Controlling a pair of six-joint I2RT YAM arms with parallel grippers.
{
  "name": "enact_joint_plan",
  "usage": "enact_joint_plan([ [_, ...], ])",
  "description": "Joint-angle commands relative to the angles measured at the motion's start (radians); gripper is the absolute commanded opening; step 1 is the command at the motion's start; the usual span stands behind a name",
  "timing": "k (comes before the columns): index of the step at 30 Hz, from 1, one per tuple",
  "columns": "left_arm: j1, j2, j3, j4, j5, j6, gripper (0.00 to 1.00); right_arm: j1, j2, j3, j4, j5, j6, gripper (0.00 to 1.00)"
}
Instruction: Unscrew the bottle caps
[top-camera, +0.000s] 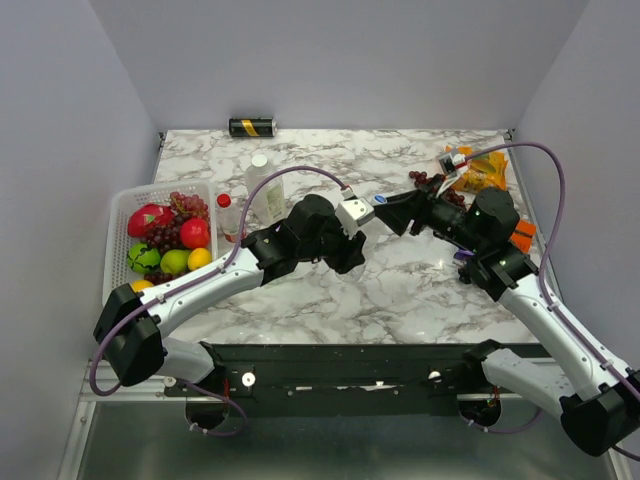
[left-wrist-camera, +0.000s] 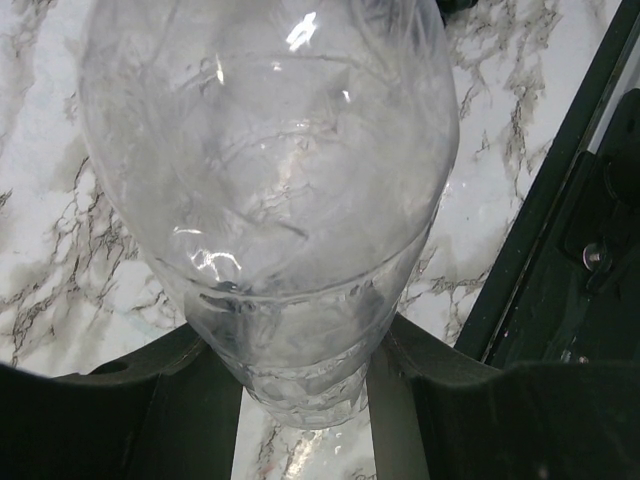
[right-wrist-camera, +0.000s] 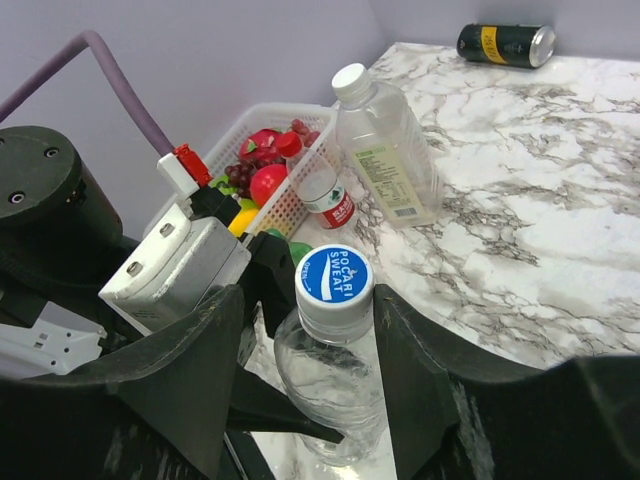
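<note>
My left gripper (top-camera: 352, 240) (left-wrist-camera: 300, 375) is shut on the lower body of a large clear bottle (left-wrist-camera: 270, 170) and holds it above the marble table, tilted toward the right arm. The bottle's blue-and-white cap (top-camera: 380, 200) (right-wrist-camera: 334, 278) sits between the fingers of my right gripper (top-camera: 397, 212) (right-wrist-camera: 310, 292). The right finger is at the cap's edge and a gap shows on the left side. A second large clear bottle (top-camera: 262, 187) (right-wrist-camera: 385, 150) with a white cap and a small red-capped, red-labelled bottle (top-camera: 228, 214) (right-wrist-camera: 322, 195) stand by the basket. A scrap of green (right-wrist-camera: 292, 248) shows behind the left gripper.
A white basket (top-camera: 122, 205) of fruit sits at the left edge. A black-and-gold can (top-camera: 252, 127) lies at the back wall. Orange snack packets (top-camera: 482, 170) and dark grapes (top-camera: 425, 180) lie at the back right. The black base rail (top-camera: 380, 365) runs along the near edge.
</note>
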Motion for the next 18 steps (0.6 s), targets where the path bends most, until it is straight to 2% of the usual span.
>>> enact_joint_plan([
  [1, -0.01, 0.01, 0.038, -0.002, 0.005, -0.001, 0.14, 0.021, 0.018, -0.002, 0.064, -0.014, 0.017, 0.62],
  [18, -0.021, 0.023, 0.041, -0.008, 0.011, 0.005, 0.14, 0.049, 0.062, 0.007, 0.096, -0.016, 0.019, 0.56],
])
